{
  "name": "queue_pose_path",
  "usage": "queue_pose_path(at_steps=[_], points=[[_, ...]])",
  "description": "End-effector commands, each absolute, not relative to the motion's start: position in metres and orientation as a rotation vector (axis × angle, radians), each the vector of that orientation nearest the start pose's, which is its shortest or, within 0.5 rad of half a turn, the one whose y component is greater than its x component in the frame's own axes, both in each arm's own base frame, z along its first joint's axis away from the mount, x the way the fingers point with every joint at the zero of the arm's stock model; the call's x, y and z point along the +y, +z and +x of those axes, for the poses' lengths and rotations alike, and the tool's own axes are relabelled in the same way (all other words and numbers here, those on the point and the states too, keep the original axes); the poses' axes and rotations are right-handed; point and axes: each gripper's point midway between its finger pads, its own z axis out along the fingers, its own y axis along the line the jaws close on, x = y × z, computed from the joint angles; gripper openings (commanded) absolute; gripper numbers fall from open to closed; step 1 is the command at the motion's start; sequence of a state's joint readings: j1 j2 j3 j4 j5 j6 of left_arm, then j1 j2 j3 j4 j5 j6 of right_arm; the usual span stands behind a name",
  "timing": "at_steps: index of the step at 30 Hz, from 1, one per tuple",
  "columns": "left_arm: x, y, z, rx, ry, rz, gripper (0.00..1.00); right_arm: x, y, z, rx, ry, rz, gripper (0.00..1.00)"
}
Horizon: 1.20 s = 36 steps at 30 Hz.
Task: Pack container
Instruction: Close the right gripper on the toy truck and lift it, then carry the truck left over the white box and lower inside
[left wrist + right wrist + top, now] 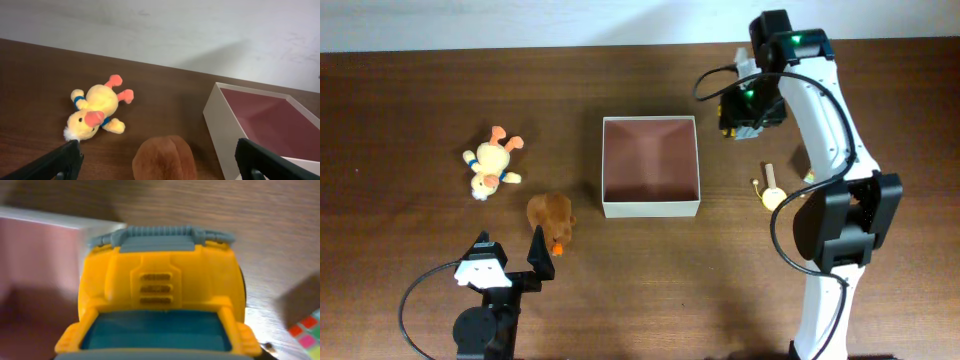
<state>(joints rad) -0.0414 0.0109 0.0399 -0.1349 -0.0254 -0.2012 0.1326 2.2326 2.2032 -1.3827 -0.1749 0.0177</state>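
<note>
Container (651, 208) is sitting flat on the bench (410, 100) w/ its open top facing straight up. It's square, so no long axis to pick out, and its walls are running approx. parallel to the bench edges. It's lying ahead of the left end effector (510, 240) and off to its right, well apart. Left end effector is gaping wide w/ nothing between the fingers. The brown plush (550, 218) is lying just in front of it, and the yellow duck plush (492, 163) farther ahead to its left. Right end effector (745, 110) is hovering just beside the container's far right corner, gripping a yellow toy truck (160, 280). The truck is filling the wrist view, so the fingers themselves aren't showing.
</note>
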Motion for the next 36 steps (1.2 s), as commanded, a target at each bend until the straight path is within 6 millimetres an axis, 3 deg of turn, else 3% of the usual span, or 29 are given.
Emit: queue_pose_path(at_steps=[1,12,18,29,36], points=[[-0.006,0.156,0.244,1.674,-0.152,-0.133,0.99,0.14,0.155,0.453,2.913,0.455,-0.372,0.56],[-0.006,0.156,0.244,1.674,-0.153,-0.132,0.99,0.229,0.16,0.42,2.855,0.543,-0.683,0.57],[-0.006,0.156,0.244,1.674,-0.153,-0.132,0.99,0.263,0.156,0.415,2.843,0.448,-0.643,0.57],[-0.006,0.156,0.244,1.674,-0.152,-0.133,0.99,0.28,0.138,0.423,2.835,0.215,-0.281,0.58],[-0.006,0.156,0.244,1.674,-0.152,-0.133,0.99,0.283,0.116,0.425,2.845,0.212,-0.152,0.57]])
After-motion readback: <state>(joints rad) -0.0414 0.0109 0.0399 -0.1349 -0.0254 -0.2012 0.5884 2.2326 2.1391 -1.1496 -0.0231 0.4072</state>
